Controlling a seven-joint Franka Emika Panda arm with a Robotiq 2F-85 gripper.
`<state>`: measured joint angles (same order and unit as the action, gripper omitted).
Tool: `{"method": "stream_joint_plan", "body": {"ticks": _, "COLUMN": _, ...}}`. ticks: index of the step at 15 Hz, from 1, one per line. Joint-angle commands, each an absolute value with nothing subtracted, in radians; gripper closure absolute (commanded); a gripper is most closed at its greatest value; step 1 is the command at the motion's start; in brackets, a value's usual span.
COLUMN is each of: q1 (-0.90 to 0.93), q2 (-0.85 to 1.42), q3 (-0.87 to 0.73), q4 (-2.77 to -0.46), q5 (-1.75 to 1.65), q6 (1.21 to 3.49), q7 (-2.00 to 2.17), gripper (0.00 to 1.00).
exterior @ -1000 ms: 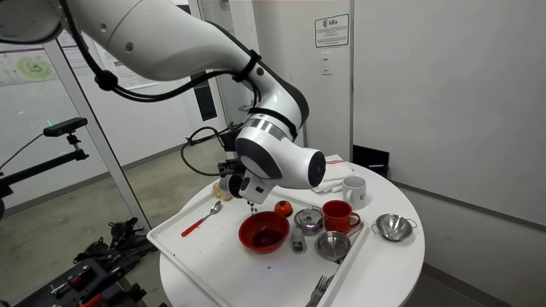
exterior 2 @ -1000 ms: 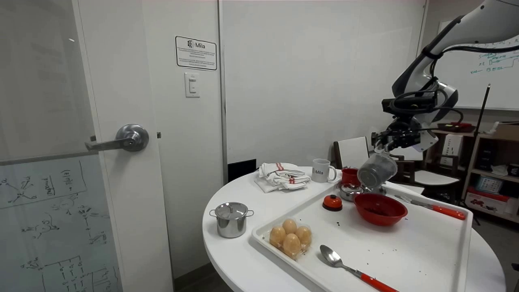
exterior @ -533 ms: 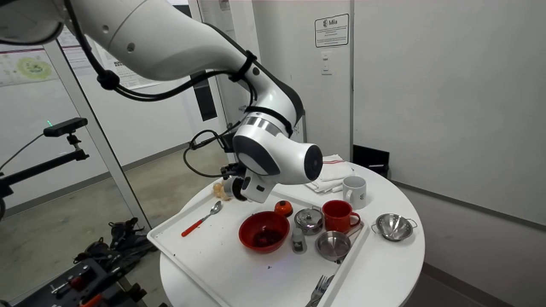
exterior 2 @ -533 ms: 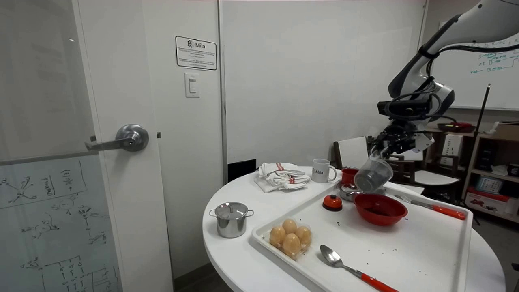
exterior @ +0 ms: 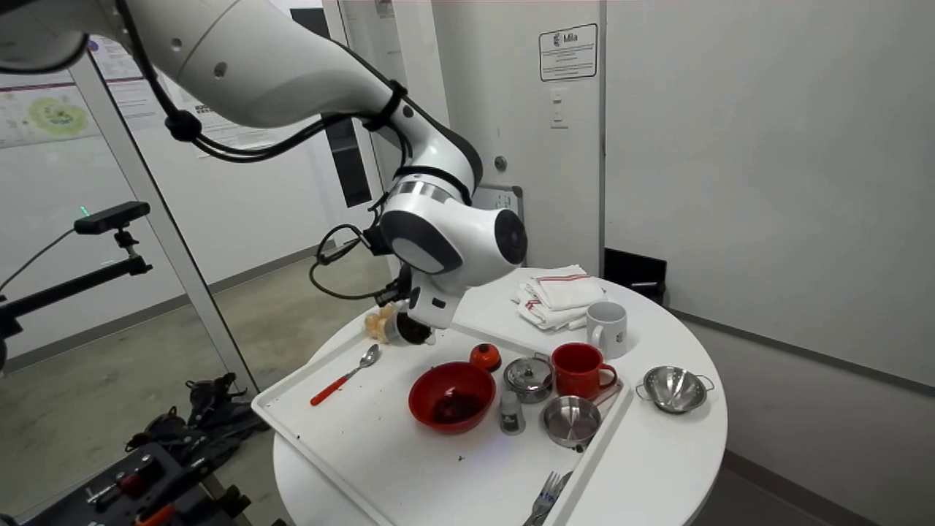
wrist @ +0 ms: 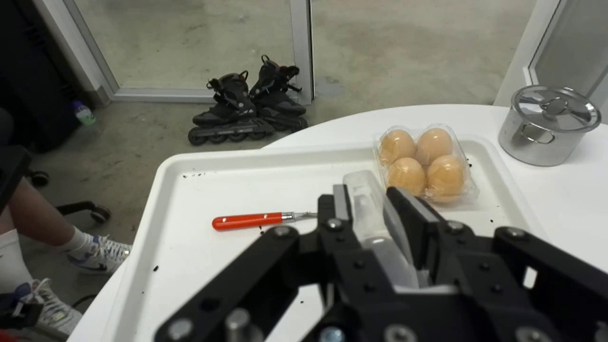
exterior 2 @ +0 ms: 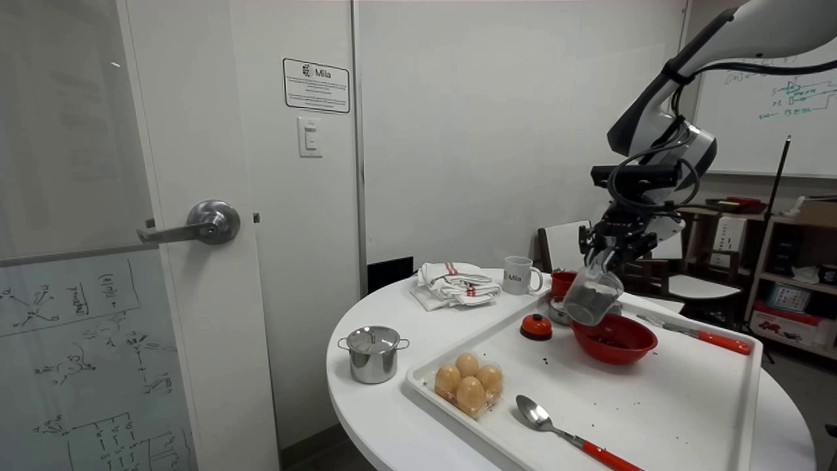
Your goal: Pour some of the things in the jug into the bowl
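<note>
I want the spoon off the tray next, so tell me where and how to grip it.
Probably best by the red handle, midway along, coming straight down and closing the gripper across its width. The spoon lies flat on the tray, and the handle is long and straight. The held jug would need setting down first.

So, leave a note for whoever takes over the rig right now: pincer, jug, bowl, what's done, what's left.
Pincer: closed on the handle of the see-through jug.
Jug: tilted, held off the tray, dark contents inside.
Bowl: the red one, standing on the tray, apart from the jug.
Done: dark bits lie in the bowl, so some pouring has apparently happened.
Left: probably level the jug and set it down. Loose specks lie on the tray.
</note>
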<state>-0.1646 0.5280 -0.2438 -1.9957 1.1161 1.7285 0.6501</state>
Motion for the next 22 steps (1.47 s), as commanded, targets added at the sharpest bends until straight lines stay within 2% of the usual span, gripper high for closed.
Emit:
{"method": "stream_joint_plan", "body": {"ticks": 1, "q1": -0.091, "q2": 0.418, "q3": -0.242, "q4": -2.044, "q5": 1.031, "q6": 1.849, "q7": 0.687, "gripper": 0.90}}
{"method": "stream_joint_plan", "body": {"ticks": 12, "q1": 0.085, "q2": 0.379, "q3": -0.129, "q4": -2.071, "q5": 0.634, "q6": 2.200, "q7": 0.906, "gripper": 0.90}}
{"method": "stream_joint_plan", "body": {"ticks": 17, "q1": 0.117, "q2": 0.404, "q3": -0.108, "q4": -2.147, "q5": 0.489, "q6": 2.481, "q7": 1.004, "gripper": 0.90}}
{"method": "stream_joint_plan", "body": {"ticks": 22, "q1": 0.110, "q2": 0.443, "q3": -0.070, "q4": -2.193, "q5": 0.449, "q6": 2.551, "q7": 1.051, "gripper": 0.90}}
